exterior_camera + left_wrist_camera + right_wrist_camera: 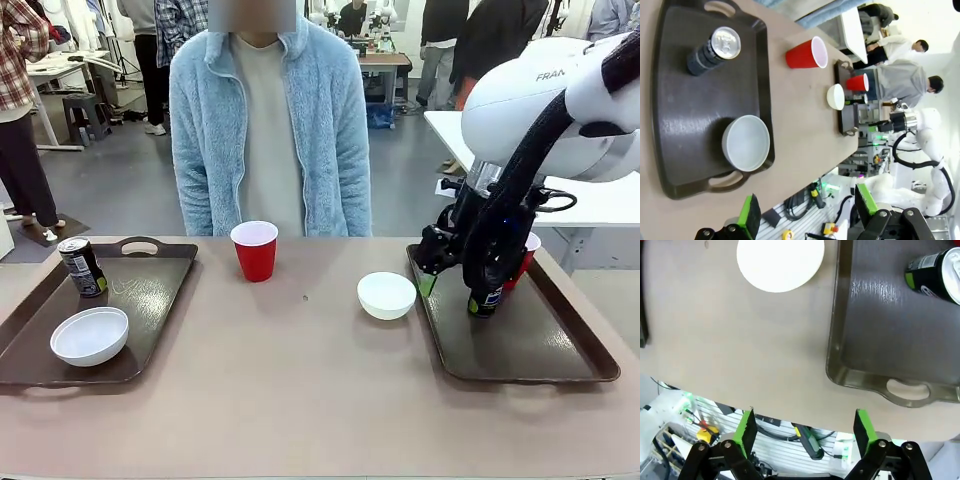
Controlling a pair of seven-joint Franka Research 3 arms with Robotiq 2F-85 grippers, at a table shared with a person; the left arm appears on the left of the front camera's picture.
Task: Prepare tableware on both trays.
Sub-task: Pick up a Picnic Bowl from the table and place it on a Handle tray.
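Note:
The left tray [150,300] carries a black-grey can [82,266] and a white bowl [90,335]. One red cup [255,250] stands on the bare table in front of the person. A second white bowl [386,295] sits on the table just left of the right tray [530,350]. On that tray stand a Pepsi can [485,300] and another red cup [527,258], both partly hidden by my right arm. My right gripper [440,280] hangs open over the tray's left rim, its jaws [806,432] holding nothing. My left gripper [807,210] is open, raised off to the side of the left tray [670,100].
A person in a light blue fleece [268,120] stands at the far edge behind the red cup. Bare tabletop [300,400] lies between the two trays and along the near edge. My right arm's cables [520,180] hang over the right tray.

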